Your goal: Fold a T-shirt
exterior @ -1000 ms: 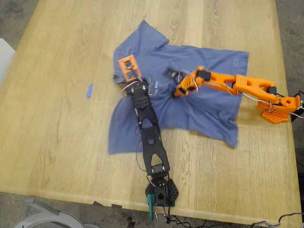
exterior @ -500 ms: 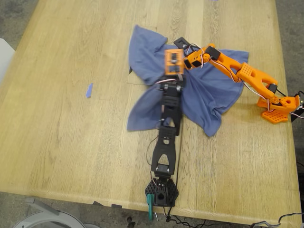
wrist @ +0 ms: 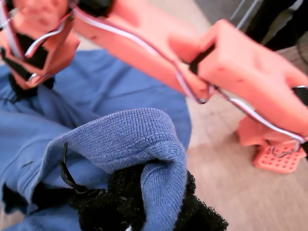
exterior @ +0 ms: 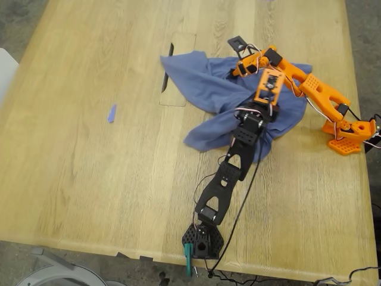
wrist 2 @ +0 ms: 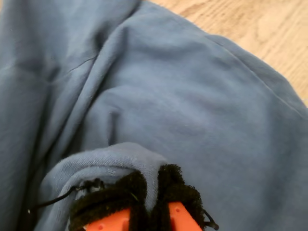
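T-shirt [exterior: 220, 95] now bunched toward the exterior view's right.

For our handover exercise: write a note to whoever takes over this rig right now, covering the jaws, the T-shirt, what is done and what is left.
My first gripper: jaws shut on a fold of the T-shirt.
My second gripper: jaws shut on another fold.
T-shirt: bunched in a heap on the table, toward the exterior view's upper right.
Done: no neat fold shows.
Left: probably spread it flat, then fold.
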Controlling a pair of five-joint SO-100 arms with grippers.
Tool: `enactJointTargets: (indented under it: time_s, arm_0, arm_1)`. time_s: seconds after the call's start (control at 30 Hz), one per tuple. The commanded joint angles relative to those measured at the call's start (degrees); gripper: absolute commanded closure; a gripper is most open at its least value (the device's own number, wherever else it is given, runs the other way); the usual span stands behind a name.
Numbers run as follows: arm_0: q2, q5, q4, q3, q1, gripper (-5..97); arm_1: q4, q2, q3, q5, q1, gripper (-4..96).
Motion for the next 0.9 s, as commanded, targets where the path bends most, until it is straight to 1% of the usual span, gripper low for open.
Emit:
enactJointTargets:
  time_s: [0.0,0.1,0.27,0.43,0.5,0.57,0.67,0.73,0.77,0.87]
  arm_0:
    - [-1.05,-0.26,-6.06,-2.29,5.36,92]
    - [-7.91,-0.35,-10.90,-2.29,6.42,92]
    - [-18.72,-0.53,-14.85,-2.37,7.21,92]
    - [-25.49,-0.26,-14.85,-2.29,6.24,92]
    - [-26.81,0.00,-13.80,-2.20,4.92,89]
    - [-27.25,0.44,-13.54,-2.20,3.43,83]
    - [-26.63,1.41,-11.43,-2.20,1.58,67]
    - [-25.75,2.11,-10.02,-2.20,0.97,53]
    - [-25.14,2.90,-9.40,-2.20,0.79,48]
    - [-23.55,3.87,-6.50,-2.20,0.88,39]
  arm_1:
    - [0.70,4.66,-0.97,0.18,1.41,91.2]
    - [1.23,4.13,-0.97,0.26,0.97,91.2]
    - [1.05,3.34,-0.97,0.62,-0.79,91.2]
    - [1.58,3.43,-1.05,0.79,-1.23,91.2]
    - [1.93,3.69,-1.05,0.79,-1.23,91.2]
    - [2.37,4.04,-1.05,0.79,-1.23,91.2]
    - [3.08,4.57,-1.05,0.70,-1.23,91.2]
    - [3.52,4.83,-1.05,0.62,-1.23,91.2]
    - [3.69,4.92,-1.05,0.62,-1.23,91.2]
    - [4.39,5.36,-1.05,0.53,-1.76,91.2]
